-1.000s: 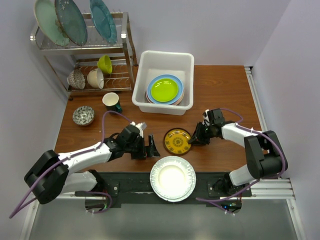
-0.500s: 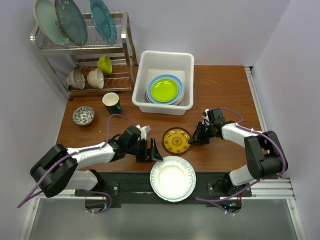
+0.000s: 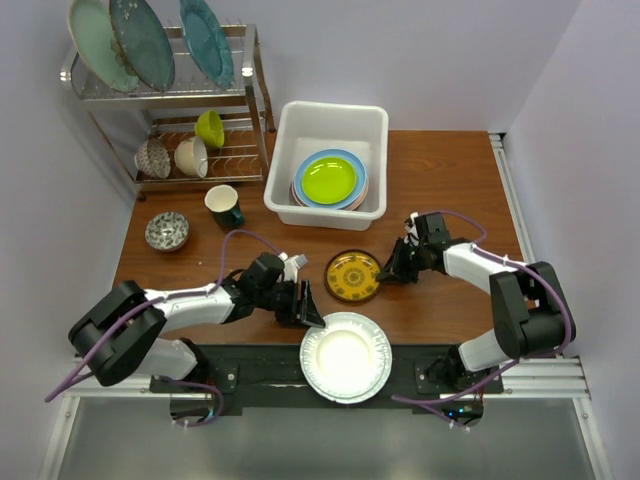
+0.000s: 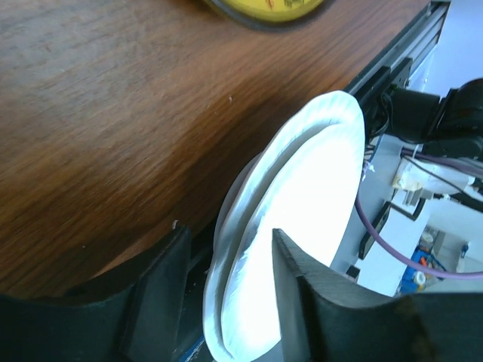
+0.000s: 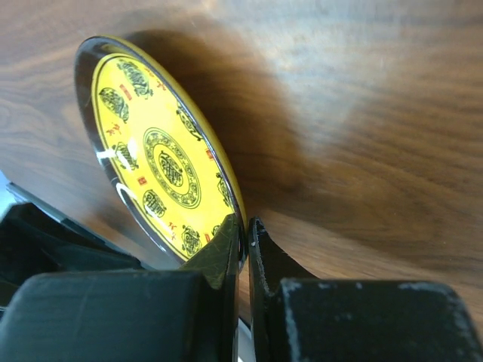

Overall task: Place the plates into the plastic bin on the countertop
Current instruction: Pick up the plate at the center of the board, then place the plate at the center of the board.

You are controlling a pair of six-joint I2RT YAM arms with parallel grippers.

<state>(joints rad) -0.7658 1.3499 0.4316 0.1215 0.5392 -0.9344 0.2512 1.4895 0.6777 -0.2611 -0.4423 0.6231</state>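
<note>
A gold plate [image 3: 354,278] with dark rim lies on the countertop [image 3: 440,180]; my right gripper [image 3: 392,268] is shut on its right rim, seen in the right wrist view [image 5: 245,234] with the gold plate [image 5: 155,158] tilted up a little. A white fluted plate [image 3: 346,357] overhangs the countertop's near edge. My left gripper [image 3: 312,306] is open, its jaws on either side of this plate's left rim [image 4: 302,226]. The white plastic bin [image 3: 330,125] at the back holds a stack topped by a lime green plate [image 3: 329,179] on a blue one.
A wire dish rack [image 3: 170,110] at back left holds three large teal plates, a green cup and bowls. A dark cup [image 3: 223,205] and a patterned bowl [image 3: 166,231] stand on the counter's left side. The arm bases' black rail [image 3: 250,370] runs along the near edge.
My left gripper has moved right and nearer, to the white plate's left rim. My right gripper, holding the gold plate's rim, has shifted the plate slightly away.
</note>
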